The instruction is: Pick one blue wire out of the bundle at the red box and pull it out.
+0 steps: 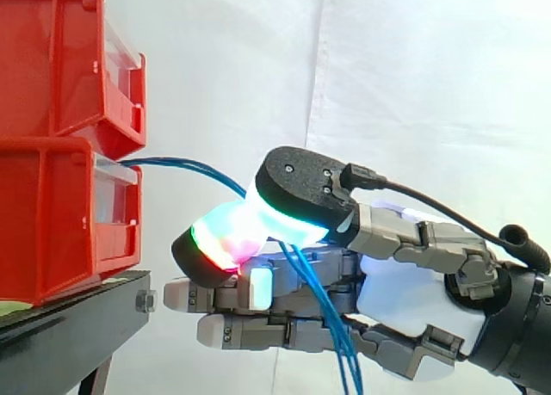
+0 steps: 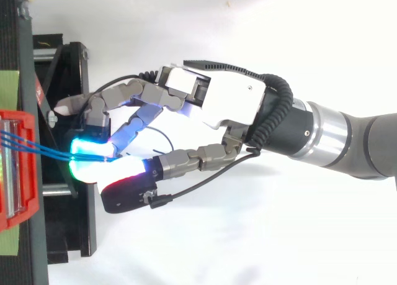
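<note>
The thin blue wires [image 1: 185,165] run from the lower red plastic box [image 1: 65,223] to the robot hand [image 1: 405,296]. They are pinched between its glowing pads [image 2: 87,147]. How many are held cannot be told. Next, a slow, straight pull away from the box is likely needed.

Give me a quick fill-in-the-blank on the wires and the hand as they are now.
The blue wires come out of the ___ red bin. The hand is shut on the ___. Below the hand the wires hang ___. That bin sits on a ___ stand.
Missing: lower; wires; down; black.
</note>
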